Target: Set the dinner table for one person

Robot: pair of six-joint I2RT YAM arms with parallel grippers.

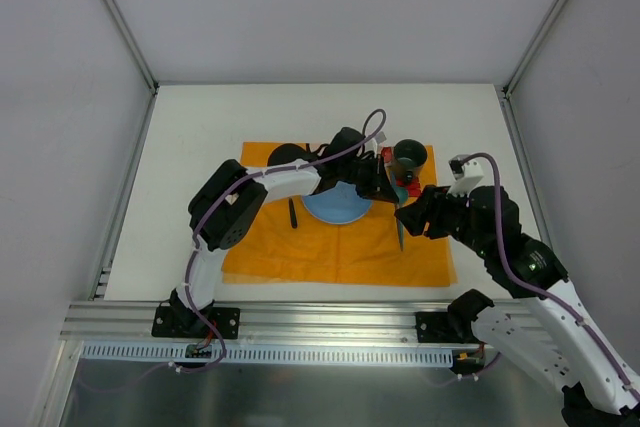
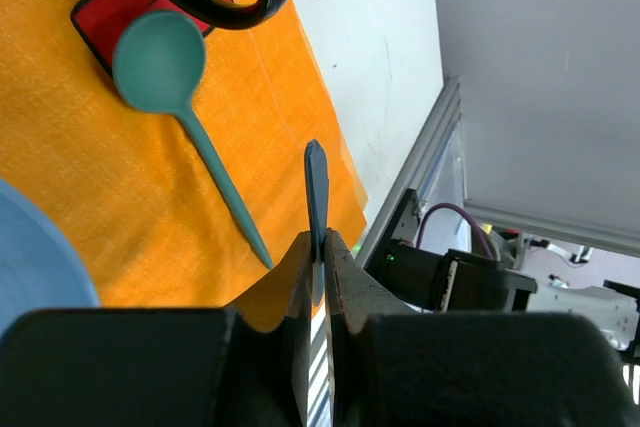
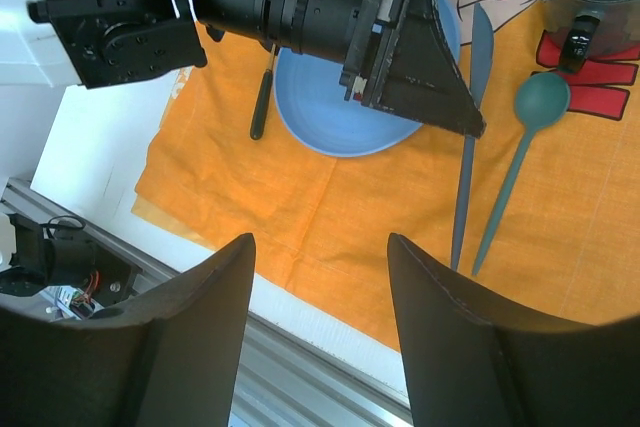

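- Two arm bases sat bolted to the aluminium rail (image 1: 330,319) at the near edge of the dinner table (image 1: 200,147), a flat white top that ran from this rail back to the grey walls.
- Just beyond the rail an orange placemat (image 1: 300,257) lay flat on the table, with bare white top showing around it on all sides.
- The right gripper (image 3: 318,257) hung over the near right part of the placemat with its jaws partly open and nothing between them.
- A teal spoon (image 3: 542,100) lay on the placemat right of the plate, with its bowl toward the far side and its handle pointing back toward the rail.
- Just left of the spoon and nearly parallel to it was a grey-blue knife (image 2: 316,182).
- The left gripper (image 2: 318,245) had reached across from the left, its jaws pressed together on the knife, which it held edge-on. Whether the knife was touching the cloth could not be told.
- A blue plate (image 3: 330,107) rested near the middle of the placemat, partly under the left arm.
- A dark utensil (image 3: 262,97) lay just beside the plate's left edge.
- Farthest back, a dark mug (image 1: 408,155) stood upright at the far right corner of the placemat, on the red part of its print and near the spoon's bowl.
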